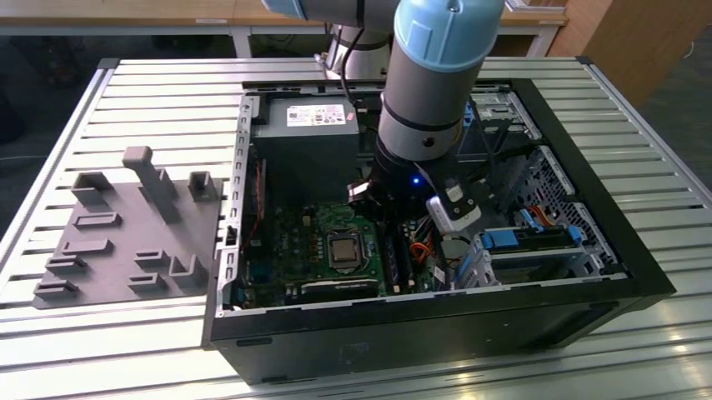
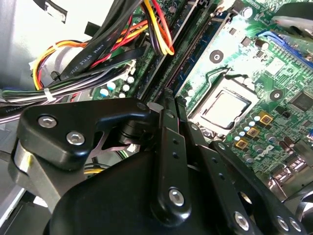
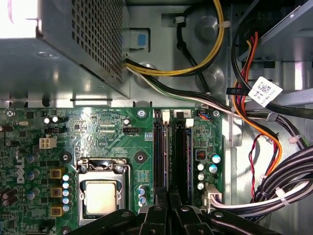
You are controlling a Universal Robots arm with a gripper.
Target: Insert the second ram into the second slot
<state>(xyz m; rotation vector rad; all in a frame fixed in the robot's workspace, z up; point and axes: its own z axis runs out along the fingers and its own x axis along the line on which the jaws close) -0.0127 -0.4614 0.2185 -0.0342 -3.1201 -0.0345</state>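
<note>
Claw [image 3: 168,208] over memory slots [image 3: 171,152]

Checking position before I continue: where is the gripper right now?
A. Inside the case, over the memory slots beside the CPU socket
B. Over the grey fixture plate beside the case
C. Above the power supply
A: in the first wrist view the gripper sits over the memory slots, next to the CPU socket.

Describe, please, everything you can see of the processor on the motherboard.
The processor is a square chip with a dull silver metal lid, lying flat on the green motherboard. A shiny metal frame clamps its edges. No cooler sits on it. The black memory slots run alongside, apart from it.
</note>
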